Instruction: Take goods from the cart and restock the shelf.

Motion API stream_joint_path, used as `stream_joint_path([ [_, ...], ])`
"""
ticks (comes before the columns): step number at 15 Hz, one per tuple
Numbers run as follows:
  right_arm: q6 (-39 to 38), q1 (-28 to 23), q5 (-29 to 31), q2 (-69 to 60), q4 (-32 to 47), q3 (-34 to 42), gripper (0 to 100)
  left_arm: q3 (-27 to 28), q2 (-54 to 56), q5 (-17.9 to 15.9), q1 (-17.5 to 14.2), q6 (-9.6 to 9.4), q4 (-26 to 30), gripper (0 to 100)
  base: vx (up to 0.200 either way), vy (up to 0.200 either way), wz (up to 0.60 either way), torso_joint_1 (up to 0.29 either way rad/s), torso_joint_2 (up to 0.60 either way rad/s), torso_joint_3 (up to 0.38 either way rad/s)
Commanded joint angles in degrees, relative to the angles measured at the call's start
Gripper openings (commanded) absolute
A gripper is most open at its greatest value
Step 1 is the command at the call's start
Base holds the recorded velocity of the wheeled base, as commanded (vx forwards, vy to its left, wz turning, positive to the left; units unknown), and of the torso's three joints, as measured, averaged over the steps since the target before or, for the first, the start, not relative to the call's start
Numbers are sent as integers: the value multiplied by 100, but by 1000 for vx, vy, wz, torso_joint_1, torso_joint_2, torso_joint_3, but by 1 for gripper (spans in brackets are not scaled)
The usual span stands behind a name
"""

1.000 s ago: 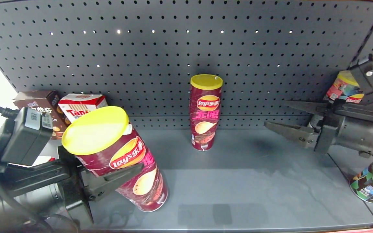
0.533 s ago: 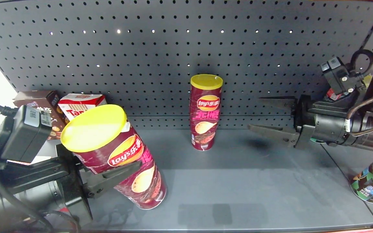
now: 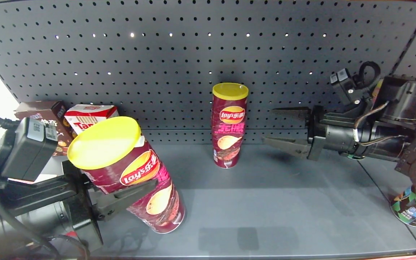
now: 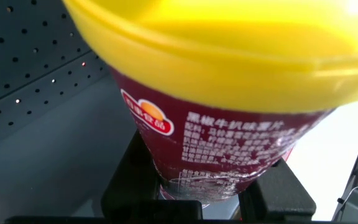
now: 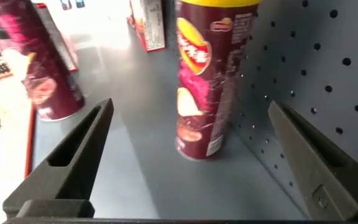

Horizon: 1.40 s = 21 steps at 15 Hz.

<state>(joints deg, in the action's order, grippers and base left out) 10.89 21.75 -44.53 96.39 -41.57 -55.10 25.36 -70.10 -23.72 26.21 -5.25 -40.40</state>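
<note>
head view: looks forward and down on the shelf (image 3: 265, 209), from some way off. left wrist view: sits very near the held can (image 4: 229, 149). right wrist view: looks low along the shelf at the standing can (image 5: 204, 81); shares both cans with head view.

Dim shelf (image 3: 284, 216) shows soft shadows (glare at left).

The left arm lies low on the left side. Its gripper (image 3: 121, 186) points rightward, with its fingers (image 3: 126, 198) clamped around the middle of a tilted chip can (image 3: 139, 162). The right arm extends level from the right side, its gripper (image 3: 269, 125) pointing leftward with fingers (image 3: 287, 145) spread wide and holding nothing.
</note>
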Motion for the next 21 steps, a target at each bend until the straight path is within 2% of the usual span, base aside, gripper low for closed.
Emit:
stream_joint_path([
  [1, 1, 5, -12, 389, -18, -247, 100, -4, 22, -1, -2, -2, -3, 0, 0, 0, 0, 0, 0, 0],
  [2, 10, 5, -73, 477, -27, -317, 100, -4, 22, -10, -2, -2, -3, 0, 0, 0, 0, 0, 0, 0],
  [5, 54, -21, -293, 750, -53, -502, 100, -4, 31, -10, 7, 165, -3, 0, 0, 0, 0, 0, 0, 0],
  [12, 124, 102, -310, 1189, -97, -800, 100, -4, 31, -1, -2, 183, -3, 0, 0, 0, 0, 0, 0, 0],
  [21, 124, 348, -319, 1954, -106, -1565, 100, 13, 31, 26, -2, 191, -12, 0, 0, 0, 0, 0, 0, 0],
])
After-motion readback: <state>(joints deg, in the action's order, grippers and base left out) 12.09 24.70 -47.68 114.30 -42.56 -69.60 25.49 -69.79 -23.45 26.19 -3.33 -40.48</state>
